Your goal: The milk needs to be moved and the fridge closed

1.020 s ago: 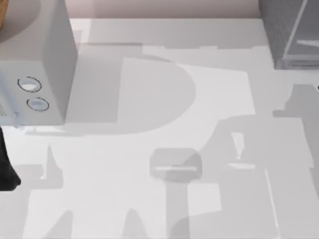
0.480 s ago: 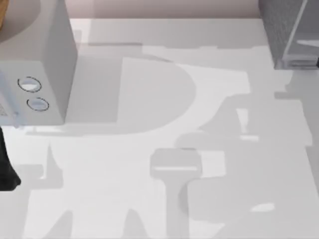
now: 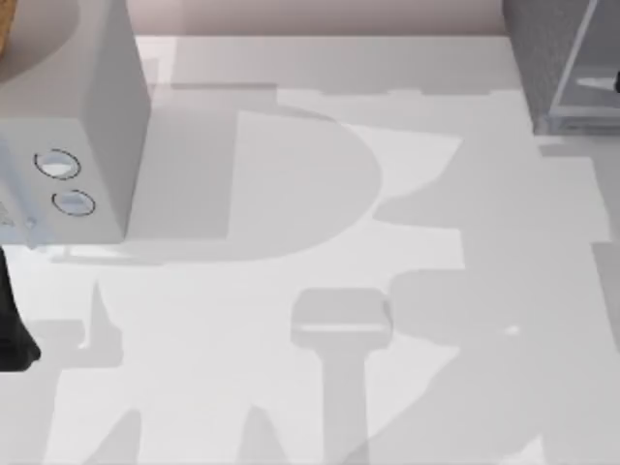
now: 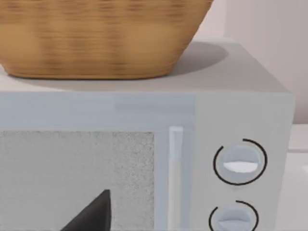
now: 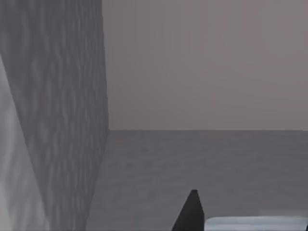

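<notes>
Gripper of the right arm (image 5: pixel 192 215) reached into the fridge (image 3: pixel 542 58), the dark speckled box at the upper right corner of the overhead frame. One grainy wall ran close beside it and the compartment floor stretched ahead. Whether the tool was wide, narrow or holding something could not be told. A pale bluish edge (image 5: pixel 255 223) sat just beside the dark tip. It was probably the milk, though too little of it was visible to be sure.

Judged from this, the placing step was in hand. It would go best with the carton carried well inside, set down upright clear of the wall, and the arm drawn straight back out before the door was pushed.

The glassy door panel (image 3: pixel 579 58) slanted away from the box, apparently open, and stood nearest the arm's way out. Across the table (image 3: pixel 291 407), at the left of the overhead frame, stood a lighter grey box (image 3: pixel 97 116) with two round dials (image 3: pixel 58 165) and a wicker basket (image 4: pixel 101 38) on top. The left gripper (image 4: pixel 91 214) was parked facing the front of that box, its state also impossible to tell.
</notes>
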